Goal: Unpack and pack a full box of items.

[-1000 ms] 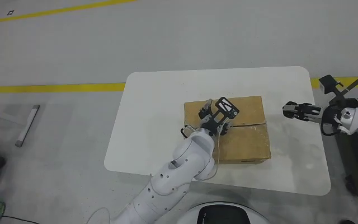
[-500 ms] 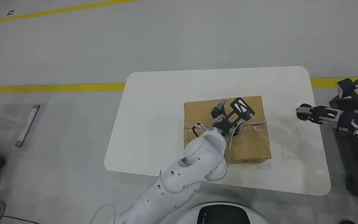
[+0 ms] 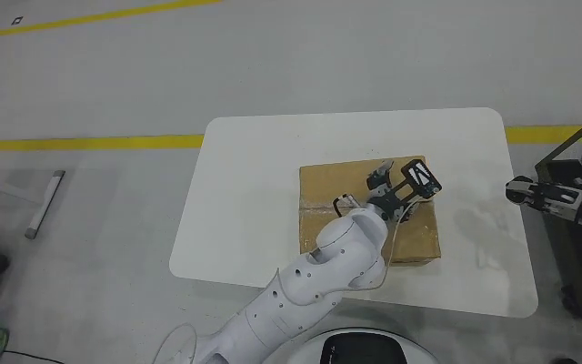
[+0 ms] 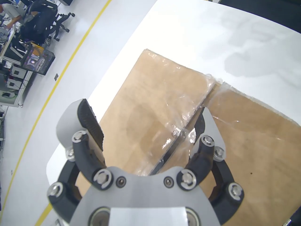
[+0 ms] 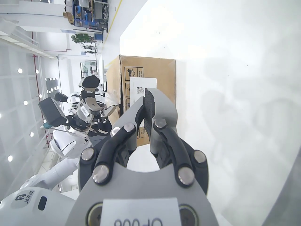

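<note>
Sealed cardboard box lies on the tabletop, toward 4 o'clock of its centre. Its long axis and taped seam run 9 to 3 o'clock, flaps up. The left claw, spread open, sets one fingertip in the seam, apparently to split the tape. The right claw, closed and empty, draws back at 3 o'clock.

Industrial lab (yellow floor lines, office chairs).

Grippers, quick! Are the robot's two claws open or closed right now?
Left gripper: open, over the box, holding nothing.
Right gripper: closed, empty.
</note>
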